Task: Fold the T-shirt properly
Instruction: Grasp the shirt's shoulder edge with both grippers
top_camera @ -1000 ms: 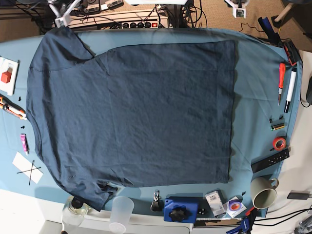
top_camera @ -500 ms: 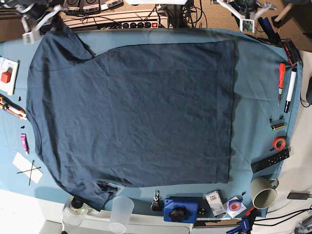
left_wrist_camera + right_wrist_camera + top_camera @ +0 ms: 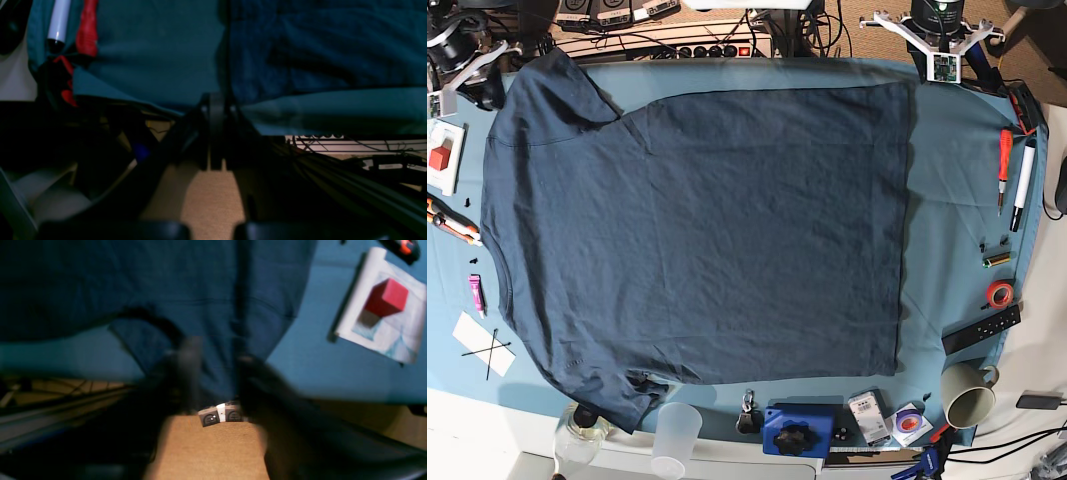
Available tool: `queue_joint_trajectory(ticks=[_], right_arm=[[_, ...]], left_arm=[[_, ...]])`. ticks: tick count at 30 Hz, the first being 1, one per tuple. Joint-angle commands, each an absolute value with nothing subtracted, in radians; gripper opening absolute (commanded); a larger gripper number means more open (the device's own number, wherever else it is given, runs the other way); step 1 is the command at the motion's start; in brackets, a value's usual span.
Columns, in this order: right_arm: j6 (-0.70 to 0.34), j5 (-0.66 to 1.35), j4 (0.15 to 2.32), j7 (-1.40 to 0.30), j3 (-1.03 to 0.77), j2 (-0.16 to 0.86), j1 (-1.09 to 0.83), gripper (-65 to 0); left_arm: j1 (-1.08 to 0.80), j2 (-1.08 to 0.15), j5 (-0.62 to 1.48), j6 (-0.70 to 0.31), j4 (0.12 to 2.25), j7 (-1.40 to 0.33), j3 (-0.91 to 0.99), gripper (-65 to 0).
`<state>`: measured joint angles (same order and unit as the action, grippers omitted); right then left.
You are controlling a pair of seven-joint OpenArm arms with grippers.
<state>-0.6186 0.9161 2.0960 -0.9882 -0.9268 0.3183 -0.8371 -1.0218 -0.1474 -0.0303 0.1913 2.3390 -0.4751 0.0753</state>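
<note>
A dark navy T-shirt (image 3: 697, 240) lies spread flat across a light blue tablecloth (image 3: 957, 180), seen from above, its collar end toward the view's left, its hem toward the right, one sleeve reaching the upper left corner and the other the lower left. Nothing is folded yet, so the task seems to be at its very start. The shirt itself has not shifted over the last second; what has changed is the two arms, which have moved apart along the table's far edge. The right gripper (image 3: 462, 62) has travelled leftward to sit just beyond the upper sleeve, and its jaws have just parted: its wrist view, though blurred, shows two dark fingers standing apart with the sleeve's edge (image 3: 213, 340) between and beyond them, gripping nothing. That suggests it is lining up to take hold of the sleeve or shoulder. The left gripper (image 3: 940, 45) has come into view past the far edge, near the hem corner; its wrist view shows the jaws pressed together on nothing (image 3: 216, 131), looking down at the boundary where the shirt meets the cloth. Both arms hover at the far edge, not touching the fabric. A red screwdriver (image 3: 1004, 165) and a white marker (image 3: 1023, 185) lie on the cloth's right side, well clear of the shirt.
</note>
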Motion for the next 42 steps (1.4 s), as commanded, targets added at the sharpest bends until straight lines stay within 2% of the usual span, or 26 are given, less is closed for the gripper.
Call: queue_joint_trajectory(ticks=[1,2,5,7,11,19,30,42], right_arm=[[-0.616,0.922,2.109,-0.986,-0.938,0.335,-0.848,-34.6],[-0.613,0.923,2.109,-0.999,-0.938,0.335,-0.848,-31.0],[-0.613,0.923,2.109,-1.008,-0.938,0.327,-0.847,-30.7],[-0.613,0.924,2.107,-1.027,-0.938,0.327,-0.844,-30.7],[-0.613,0.924,2.063,-1.031,-0.938,0.328,-0.813,-30.7],[-0.617,1.006,1.806,-1.079,-0.938,0.366,-0.697,-30.7],[-0.682,1.081,1.528,-1.106,-0.935,0.416,-0.558,-30.7],[-0.698,1.084,1.393,-1.101,-0.757,0.406,-0.521,-30.7]], left_arm=[[-1.039,-0.150,-0.035,0.195,2.356,-0.456,0.077,-65.0],[-1.039,-0.150,-0.035,0.195,2.356,-0.456,0.077,-62.2],[-1.039,-0.150,-0.035,0.195,2.356,-0.457,0.077,-51.1],[-1.039,-0.150,-0.035,0.195,2.356,-0.457,0.077,-48.3],[-1.039,-0.150,-0.034,0.194,2.356,-0.458,0.077,-48.4],[-1.039,-0.150,-0.034,0.195,2.356,-0.491,0.077,-48.4],[-1.039,-0.150,-0.034,0.194,2.356,-0.494,0.077,-48.4],[-1.038,-0.150,-0.035,0.194,2.356,-0.493,0.077,-48.4]])
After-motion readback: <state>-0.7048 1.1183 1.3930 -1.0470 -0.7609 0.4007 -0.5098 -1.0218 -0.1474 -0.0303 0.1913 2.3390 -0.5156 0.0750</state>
